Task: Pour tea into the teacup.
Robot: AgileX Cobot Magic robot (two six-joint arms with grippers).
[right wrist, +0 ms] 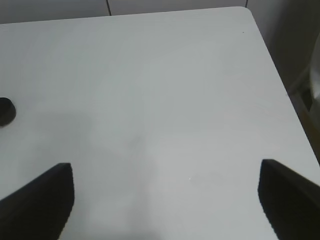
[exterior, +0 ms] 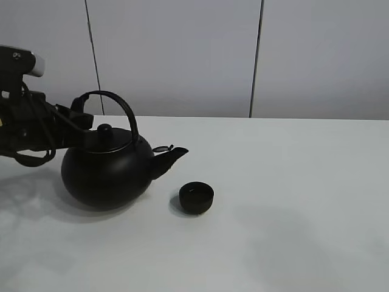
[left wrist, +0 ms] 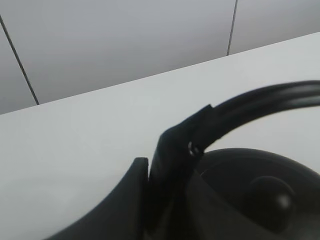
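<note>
The big black kettle (exterior: 106, 173) with an arched handle (exterior: 118, 103) is held just above the white table, left of centre, its spout (exterior: 173, 155) pointing right. The small black teacup (exterior: 196, 198) stands on the table just in front of and right of the spout, apart from the kettle. My left gripper (exterior: 82, 117) is shut on the left end of the kettle's handle; the left wrist view shows a finger (left wrist: 125, 200) against the handle (left wrist: 240, 107) above the lid knob (left wrist: 270, 197). My right gripper (right wrist: 165, 170) is open and empty above bare table, out of the exterior view.
The white table (exterior: 292, 182) reaches a grey panelled wall (exterior: 182, 55) at the back. Its right edge and rounded far corner (right wrist: 245, 10) show in the right wrist view, where a small dark object (right wrist: 5, 111), probably the teacup, sits at the frame's edge.
</note>
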